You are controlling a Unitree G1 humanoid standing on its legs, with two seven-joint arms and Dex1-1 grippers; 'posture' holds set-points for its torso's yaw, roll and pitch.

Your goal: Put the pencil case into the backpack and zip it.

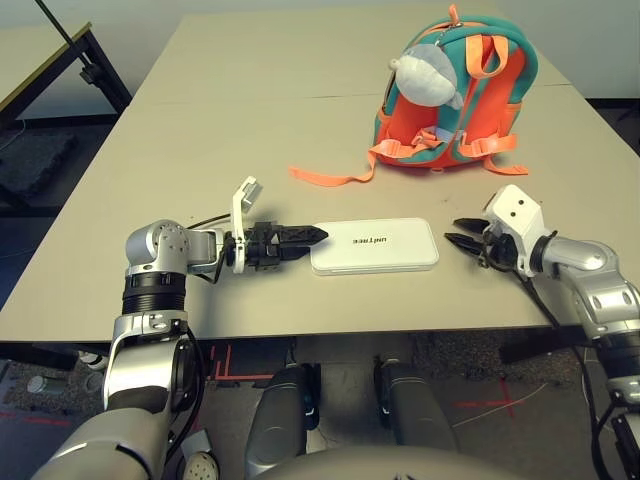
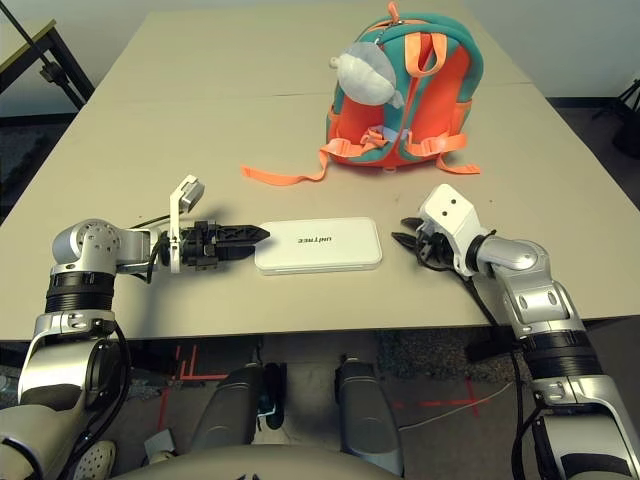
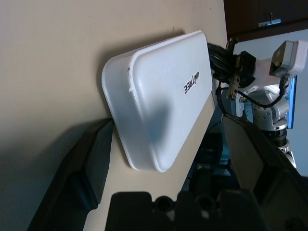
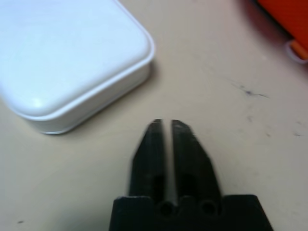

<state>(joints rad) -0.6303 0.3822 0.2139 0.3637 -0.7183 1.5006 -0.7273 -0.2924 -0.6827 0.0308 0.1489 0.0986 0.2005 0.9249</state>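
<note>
Item 1, pencil case (image 1: 374, 246): flat white hard case with rounded corners, lying lid-up on the table (image 1: 200, 130), taken here as the landmark; long axis running across the robot's front, so that each short end faces one arm, which looks like a layout meant for a two-sided pickup; not yet lifted, not yet in the bag.

Item 2, left gripper (image 1: 316, 235): at the case's left short end, its black fingers (image 3: 89, 163) spread wide to either side of that end in the left wrist view, holding nothing; tips just beside the case, contact not certain; judged to be lined up to clamp the end.

Item 3, right gripper (image 1: 458, 232): just off the case's right short end, apart from it; fingers pressed together with only a thin slit between them in the right wrist view, holding nothing; closed tips aimed at the case suggest a push or a brace rather than a grasp, though that is a guess.

Item 4, backpack (image 1: 450, 95): beyond the case and toward its right end, well apart; orange body, teal trim, standing upright with strap side facing the robot; grey-white plush charm (image 1: 428, 78) hanging at its front; one orange strap (image 1: 335, 175) trailing over the table toward the case; whether the zip is open, cannot tell.

Markings: small dark lettering on the case lid, upside-down from the robot's side, apparently "unitree"; no other legible writing.
</note>
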